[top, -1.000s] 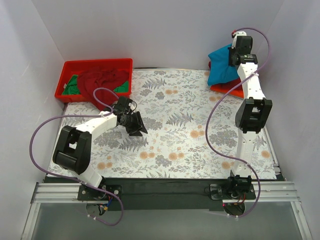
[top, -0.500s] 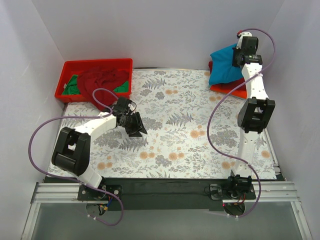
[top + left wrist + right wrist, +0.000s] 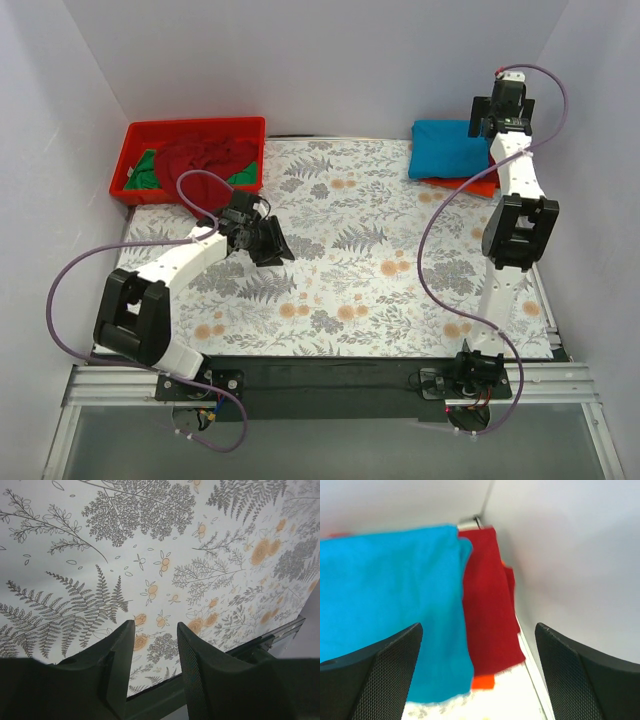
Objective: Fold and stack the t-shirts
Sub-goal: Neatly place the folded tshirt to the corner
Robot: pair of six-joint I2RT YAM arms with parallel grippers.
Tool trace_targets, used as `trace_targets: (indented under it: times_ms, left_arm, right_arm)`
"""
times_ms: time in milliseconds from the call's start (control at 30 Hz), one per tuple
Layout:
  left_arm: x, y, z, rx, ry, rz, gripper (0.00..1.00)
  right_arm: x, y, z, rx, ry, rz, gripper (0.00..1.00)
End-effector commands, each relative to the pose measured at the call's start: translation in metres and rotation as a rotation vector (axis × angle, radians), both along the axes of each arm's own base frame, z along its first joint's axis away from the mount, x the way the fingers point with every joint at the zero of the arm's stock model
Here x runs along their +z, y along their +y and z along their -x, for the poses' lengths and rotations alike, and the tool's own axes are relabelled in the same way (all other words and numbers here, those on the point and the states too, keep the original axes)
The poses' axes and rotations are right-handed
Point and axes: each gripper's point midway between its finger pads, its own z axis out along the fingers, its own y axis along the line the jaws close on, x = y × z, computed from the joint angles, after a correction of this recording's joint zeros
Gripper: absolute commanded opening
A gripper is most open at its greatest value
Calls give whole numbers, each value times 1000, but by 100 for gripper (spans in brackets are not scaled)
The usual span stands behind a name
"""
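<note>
right jaws wide and empty

Table (image 3: 340,290) has a grey fern and orange flower print all over it. A red plastic tray (image 3: 200,123) sits in the corner at 10 o'clock. A pile of folded shirts (image 3: 450,150) lies at 2 o'clock, with an orange one against the tabletop.

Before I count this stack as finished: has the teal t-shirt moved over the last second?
Yes. The teal t-shirt dropped from hanging bunched against the back wall and now lies flat on the red shirt below.
</note>
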Motion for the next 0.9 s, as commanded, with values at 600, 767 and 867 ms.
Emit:
trace_targets:
  times_ms: [600,767,867]
  left_arm:
    - [159,25,-39,151,-574,33,40]
    - [180,45,-36,233,-667,8,42]
    - [185,54,-34,266,-696,-14,45]
  right_arm:
    - [127,165,186,319,-227,-97,98]
    - [72,209,245,420,-116,-236,98]
    - [36,229,272,457,-23,-292,98]
